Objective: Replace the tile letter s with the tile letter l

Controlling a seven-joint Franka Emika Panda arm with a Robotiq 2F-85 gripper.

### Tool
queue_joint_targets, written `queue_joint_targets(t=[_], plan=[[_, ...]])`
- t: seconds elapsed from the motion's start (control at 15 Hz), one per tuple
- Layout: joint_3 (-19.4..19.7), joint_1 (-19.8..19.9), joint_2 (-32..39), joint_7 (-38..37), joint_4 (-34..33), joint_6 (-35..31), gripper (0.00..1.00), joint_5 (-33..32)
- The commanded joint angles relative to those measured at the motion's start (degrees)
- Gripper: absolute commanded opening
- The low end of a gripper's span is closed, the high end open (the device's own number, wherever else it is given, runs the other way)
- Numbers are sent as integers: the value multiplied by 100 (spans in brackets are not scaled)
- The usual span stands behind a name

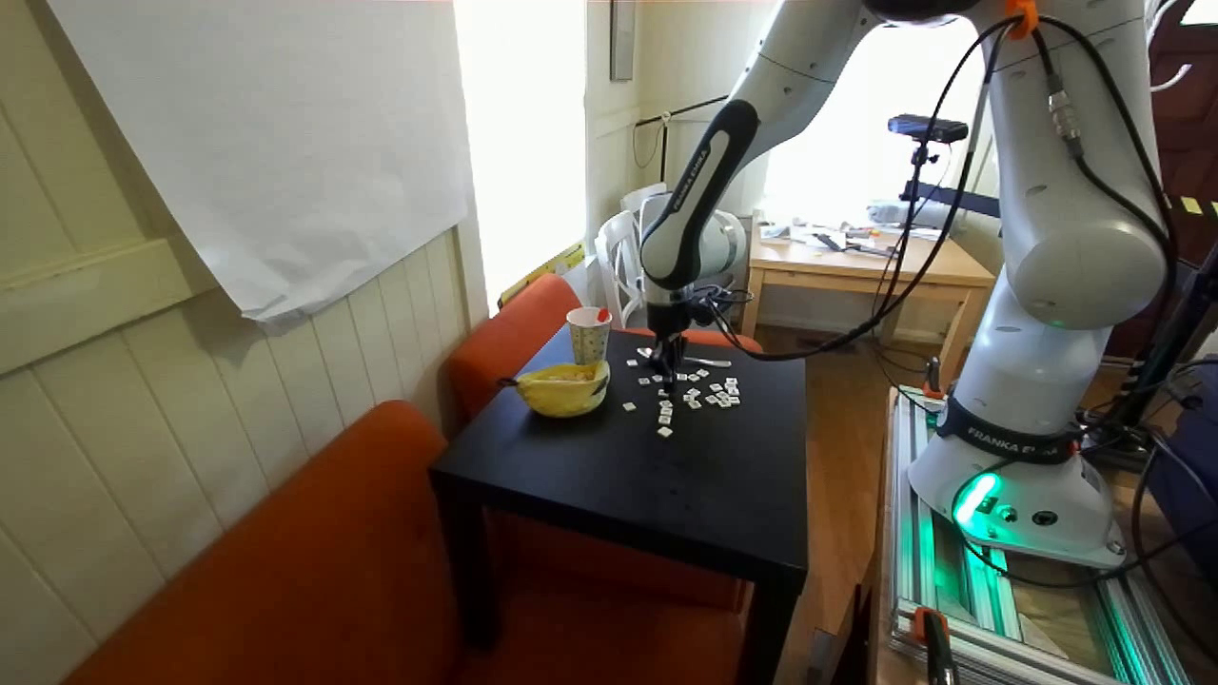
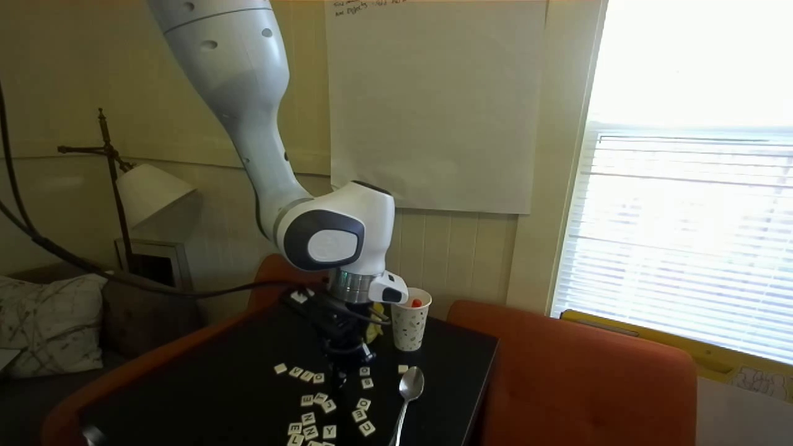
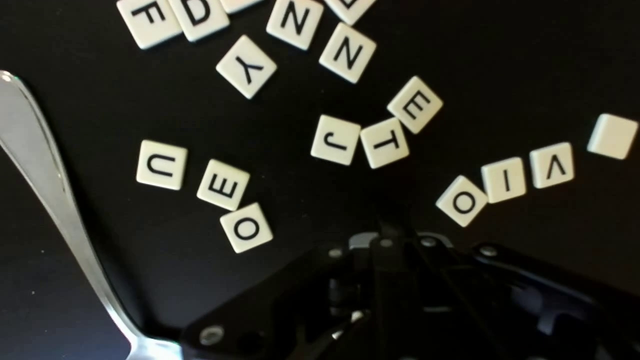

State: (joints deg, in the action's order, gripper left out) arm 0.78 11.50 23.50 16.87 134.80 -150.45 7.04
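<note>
Black two-finger end effector (image 2: 339,379) looked clenched, fingers together, low over the black rectangular bench (image 1: 571,466), near the O end of a row of cream sq. tiles (image 3: 504,180), V-I-O. Small cream sq. S tile (image 2: 367,383) (prob. S, tiny lettering) was near it, on the side toward the edge w/ the shiny metal spoon (image 2: 411,384). Cream sq. L tile (image 2: 295,440) lay in the cluster (image 2: 310,432) twd the robot-side edge. White patterned cup (image 1: 590,341) + yellow bowl-shaped container (image 1: 566,400) stood nr the wall-side edge.
</note>
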Motion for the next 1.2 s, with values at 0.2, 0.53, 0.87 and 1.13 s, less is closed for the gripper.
queue_joint_targets(t=[0.2,0.53,0.87,1.13], plan=[[88,-62,11,-143,85,-79,0,-160],[57,-74,0,-96,122,-42,0,-168],[60,-67,-41,-102,196,-39,0,-155],[46,-38,-94,-70,292,-18,0,-116]])
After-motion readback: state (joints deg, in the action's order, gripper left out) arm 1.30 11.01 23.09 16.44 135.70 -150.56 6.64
